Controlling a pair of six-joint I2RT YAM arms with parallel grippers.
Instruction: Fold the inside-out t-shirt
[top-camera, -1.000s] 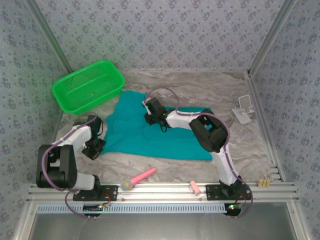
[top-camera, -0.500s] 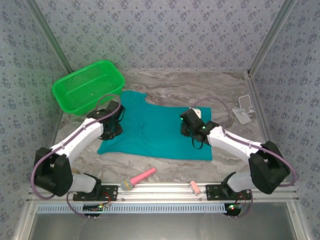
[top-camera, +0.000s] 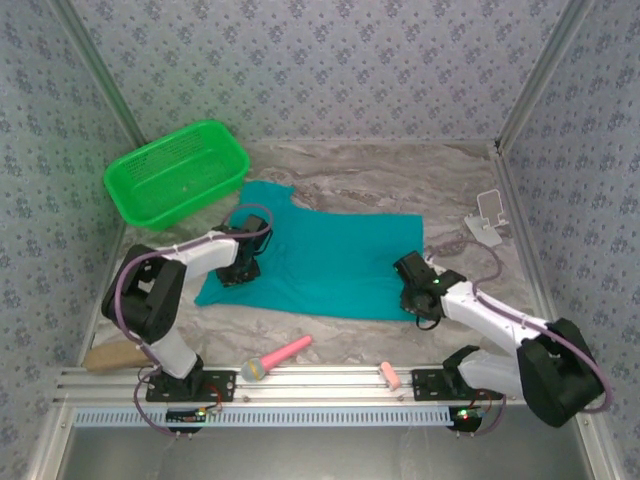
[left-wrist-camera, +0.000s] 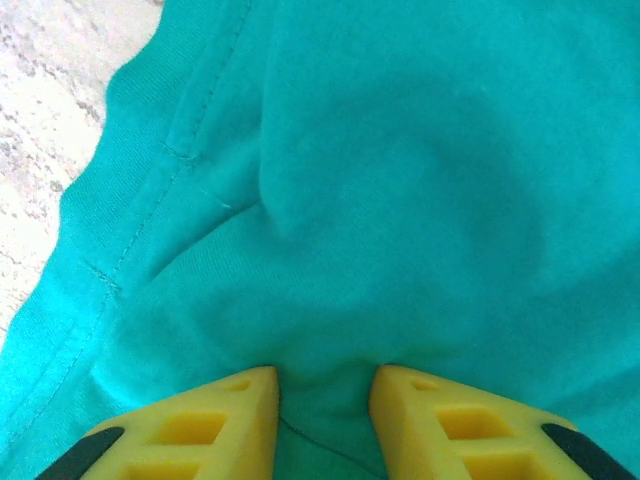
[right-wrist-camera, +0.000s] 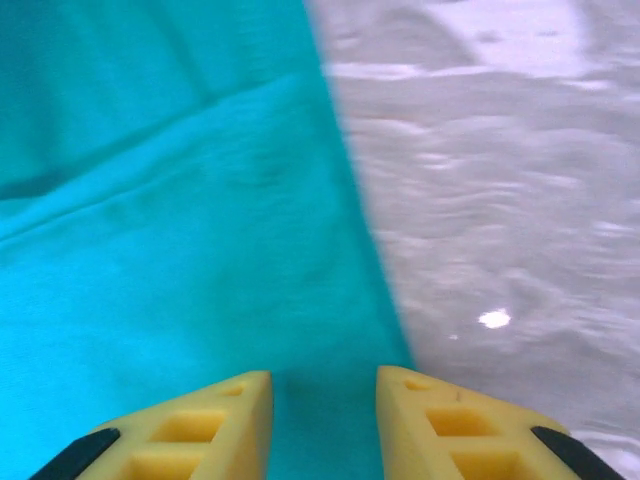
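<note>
**Teal t-shirt spread on a marbled table, a gripper at each near corner**

The t-shirt (top-camera: 325, 262) lies flat in the middle of the grey marbled table (top-camera: 380, 175). It is soft knit with a stitched hem.

The left gripper (top-camera: 240, 272) presses on its left side, yellow jaws slightly apart and cloth puckering between them. The right gripper (top-camera: 421, 301) sits at the near right corner, jaws also apart over the flat cloth edge.

A green plastic mesh basket (top-camera: 175, 172) stands just beside the shirt's far left. A white stand (top-camera: 487, 222) sits to the right. A pink-handled tool (top-camera: 278, 358) and a small pink roll (top-camera: 388, 376) lie near the front rail.
</note>
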